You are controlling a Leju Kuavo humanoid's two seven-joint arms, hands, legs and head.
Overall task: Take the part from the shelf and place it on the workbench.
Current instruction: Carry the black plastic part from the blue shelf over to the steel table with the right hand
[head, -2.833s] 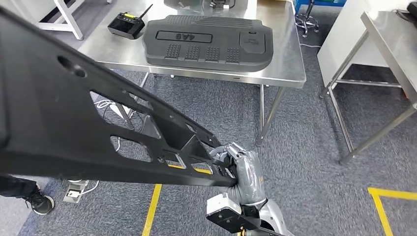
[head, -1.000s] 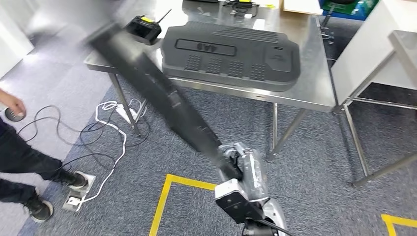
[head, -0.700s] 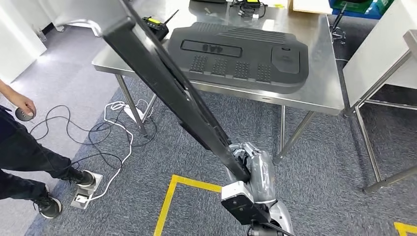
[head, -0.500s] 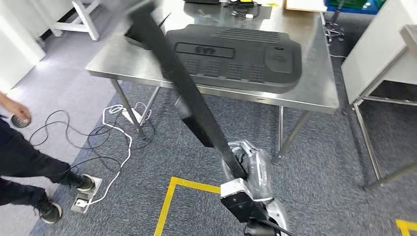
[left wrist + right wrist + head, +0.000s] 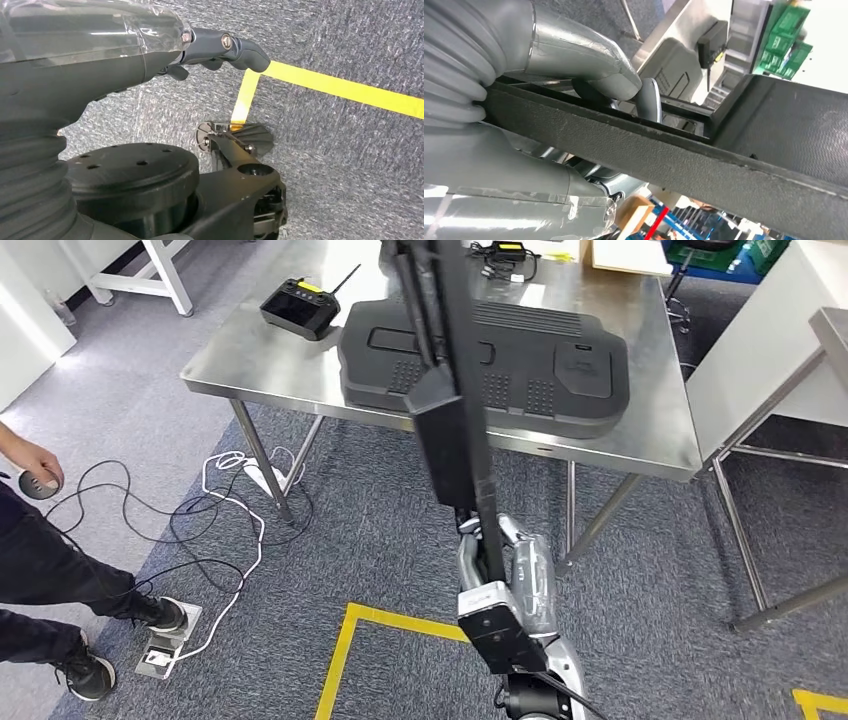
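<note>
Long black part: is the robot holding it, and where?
Yes. The right hand grips the long black part at its lower end.

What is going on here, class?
The robot's right hand grips one end of a long black part, which rises edge-on toward the workbench. An engine cover and a controller already lie there. The part is not yet set down. A person stands nearby.

Part (image 5: 450, 430) top cut off by frame edge; person (image 5: 40, 570) half cropped
</note>
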